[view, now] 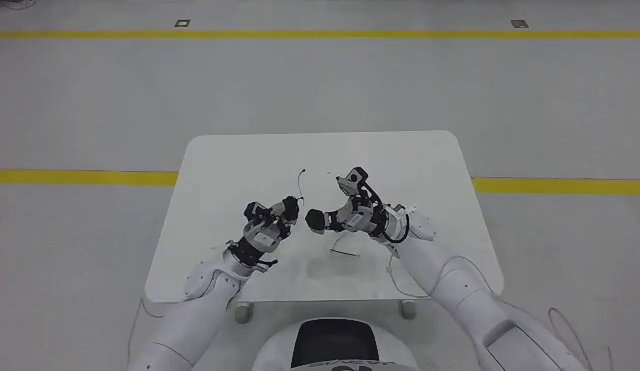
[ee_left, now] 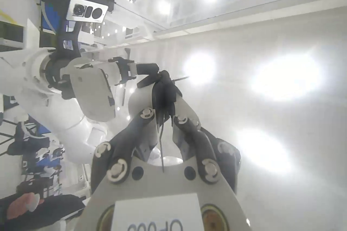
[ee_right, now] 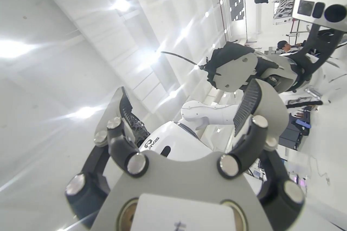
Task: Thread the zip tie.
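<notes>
We saw the left gripper (view: 288, 209) raised over the near middle of the white table (view: 420, 161), its fingers (ee_left: 187, 110) clenched on the black zip tie (view: 303, 179). From above, the tie's free end rose out of the fingertips toward 12 o'clock, curving slightly at its tip, clear of the tabletop. In the left wrist view, the left gripper (ee_left: 163, 91) had its dark pads pressed together around the zip tie (ee_left: 161, 140). The strap ran back between the two fingers toward the palm plate, and a short pointed end poked out beyond the fingertips. The right gripper (view: 316, 219) sat just beside the left one, at about 3 o'clock from it, and the two were close but not touching. In the right wrist view, the right gripper (ee_right: 188, 87) was released, its ribbed fingers (ee_right: 245, 104) spread wide with nothing between them. Farther off in that view we saw the left gripper (ee_right: 210, 69) with the zip tie (ee_right: 179, 56) projecting from its tips as a thin curved strand, well outside the right fingers' gap. A thin dark line (view: 345, 250) lay on the table at about 5 o'clock from the right gripper, and we could not tell what it was.
</notes>
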Robot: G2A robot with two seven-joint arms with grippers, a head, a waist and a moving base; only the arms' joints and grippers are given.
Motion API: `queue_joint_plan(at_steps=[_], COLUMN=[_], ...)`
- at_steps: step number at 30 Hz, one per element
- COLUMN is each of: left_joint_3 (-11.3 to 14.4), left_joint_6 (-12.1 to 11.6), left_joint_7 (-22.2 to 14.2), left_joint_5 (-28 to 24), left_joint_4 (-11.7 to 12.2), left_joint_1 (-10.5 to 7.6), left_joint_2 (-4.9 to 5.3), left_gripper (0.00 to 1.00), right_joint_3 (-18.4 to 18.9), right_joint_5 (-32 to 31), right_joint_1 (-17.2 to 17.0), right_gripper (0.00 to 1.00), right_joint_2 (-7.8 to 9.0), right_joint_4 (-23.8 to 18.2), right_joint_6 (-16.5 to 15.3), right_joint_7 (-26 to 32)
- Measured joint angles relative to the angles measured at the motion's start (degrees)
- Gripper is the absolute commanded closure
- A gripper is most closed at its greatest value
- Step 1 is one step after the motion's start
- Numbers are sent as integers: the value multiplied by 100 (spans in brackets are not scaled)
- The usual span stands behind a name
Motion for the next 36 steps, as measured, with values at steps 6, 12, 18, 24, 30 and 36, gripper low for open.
queue_joint_plan(at_steps=[6,12,18,24,30,36], left_joint_3=[117,161,168,148,126,132], left_joint_6=[-216,-201,-122,-88,-46,-25], left_joint_7=[-123,-325,-427,-499,-561,-580], left_joint_5=[-544,-825,-853,-858,-866,-857], left_joint_4=[57,251,364,400,423,473], left_joint_1=[13,-55,-103,-102,-100,-114], left_joint_2=[-84,-134,-156,-169,-181,-200], left_gripper=[100,100,100,100,100,100], right_joint_3=[25,-11,-42,-61,-103,-113], right_joint_5=[21,48,60,44,34,58], right_joint_1=[-41,18,108,175,248,309], right_gripper=[0,45,47,53,58,61], right_joint_2=[-38,-109,-186,-249,-325,-395], right_joint_4=[-82,28,209,371,548,714], right_joint_6=[39,76,70,95,155,163], right_joint_7=[2,45,39,79,89,134])
